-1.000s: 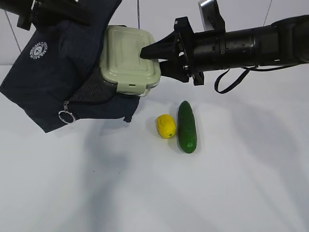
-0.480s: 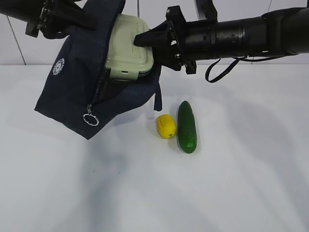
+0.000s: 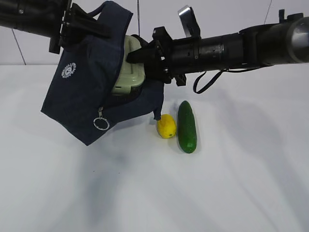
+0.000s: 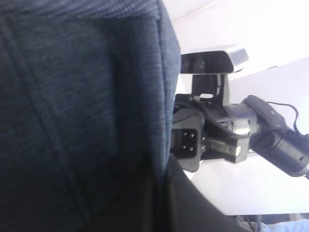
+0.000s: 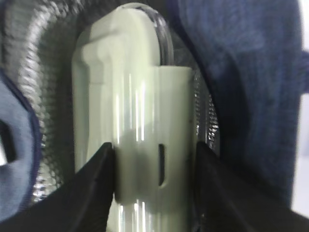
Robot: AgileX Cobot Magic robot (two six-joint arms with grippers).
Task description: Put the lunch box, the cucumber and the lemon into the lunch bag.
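The dark navy lunch bag [image 3: 87,101] hangs tilted above the table, its open mouth facing right. My left gripper [image 3: 79,25] grips its top edge; in the left wrist view the bag's fabric [image 4: 72,121] hides the jaws. My right gripper [image 3: 137,55] is shut on the sage-green lunch box [image 3: 129,72], which is mostly inside the bag's mouth. The right wrist view shows both fingers clamped on the box's clip side [image 5: 140,121], with the bag's mesh lining around it. The yellow lemon [image 3: 166,126] and the dark green cucumber [image 3: 187,126] lie side by side on the table below the right arm.
The white table [image 3: 217,193] stretches out in front and to the right. The bag's zipper ring pull [image 3: 100,124] dangles low on the bag's side. A black cable [image 3: 205,82] hangs under the right arm. My right gripper also shows in the left wrist view [image 4: 193,145].
The lunch box has gone deeper into the bag as my right gripper moved left. The bag has swung right and hangs steeper. The lemon and cucumber have not moved.
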